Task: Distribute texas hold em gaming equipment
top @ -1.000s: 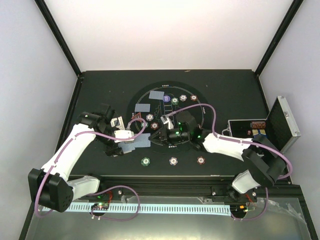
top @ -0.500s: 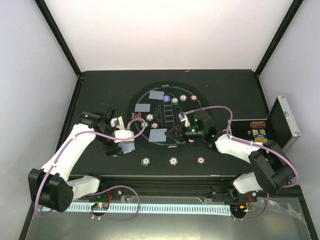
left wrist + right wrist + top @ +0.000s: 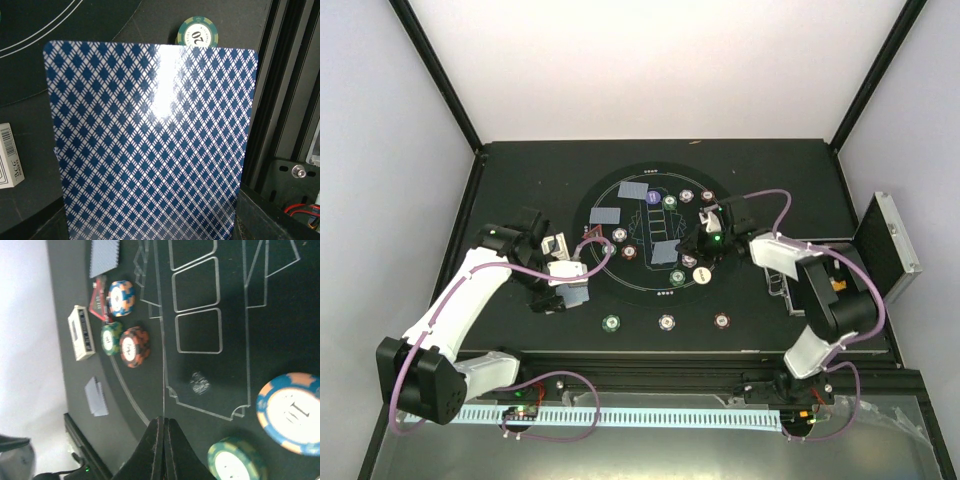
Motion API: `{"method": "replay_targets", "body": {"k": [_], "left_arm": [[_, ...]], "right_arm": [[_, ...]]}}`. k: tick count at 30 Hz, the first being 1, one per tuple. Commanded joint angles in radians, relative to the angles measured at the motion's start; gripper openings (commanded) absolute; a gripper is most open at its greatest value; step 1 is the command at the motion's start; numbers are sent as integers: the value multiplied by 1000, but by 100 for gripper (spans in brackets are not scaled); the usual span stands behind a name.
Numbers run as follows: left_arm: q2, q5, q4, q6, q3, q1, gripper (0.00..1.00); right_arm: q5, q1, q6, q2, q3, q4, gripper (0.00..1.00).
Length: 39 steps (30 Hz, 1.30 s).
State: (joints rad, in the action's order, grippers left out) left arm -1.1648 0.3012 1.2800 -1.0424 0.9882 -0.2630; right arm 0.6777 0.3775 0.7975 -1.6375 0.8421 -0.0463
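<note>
Playing card (image 3: 150,140) in left tool (image 3: 563,292)

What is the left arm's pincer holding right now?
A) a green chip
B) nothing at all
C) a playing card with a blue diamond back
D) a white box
C: a blue diamond-backed card fills the left wrist view, gripped by the left pincer; the green chip lies loose beyond it.

Beyond the right tool (image 3: 690,253), the matte black desk (image 3: 770,170) meets a plain white back wall (image 3: 650,70); black metal corner struts (image 3: 435,75) rise either side.
</note>
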Motion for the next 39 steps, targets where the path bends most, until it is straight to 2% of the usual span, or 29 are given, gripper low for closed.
{"method": "replay_targets", "body": {"k": [1,8,14,16,19,21,24,27,29,34,39], "left_arm": [[15,-7,31,-1,32,2,2],[17,-11,36,-1,32,2,1],[17,3,41,-5,38,1,2],[14,7,41,-4,39,2,2],[14,11,44,-2,40,1,1],[15,14,45,-2,41,1,2],[16,16,46,-2,42,1,2],[14,22,48,-1,51,1,1],[12,33,52,2,58,1,1],[8,48,58,2,61,1,2],[10,47,62,1,58,1,2]], "right_arm": [[-37,0,-88,-85,71,-87,1],[-80,0,-135,-163,152,-160,1],[-212,-1,-222,-108,173,-300,25],[-232,-1,-229,-82,172,-325,31],[-242,3,-223,-33,170,-343,34],[-236,20,-206,11,162,-332,40],[-183,87,-139,87,141,-260,55],[-125,199,-20,151,105,-116,71],[-107,295,61,163,93,-22,77],[-82,464,213,118,83,180,81],[-71,551,278,63,90,297,82]]}}
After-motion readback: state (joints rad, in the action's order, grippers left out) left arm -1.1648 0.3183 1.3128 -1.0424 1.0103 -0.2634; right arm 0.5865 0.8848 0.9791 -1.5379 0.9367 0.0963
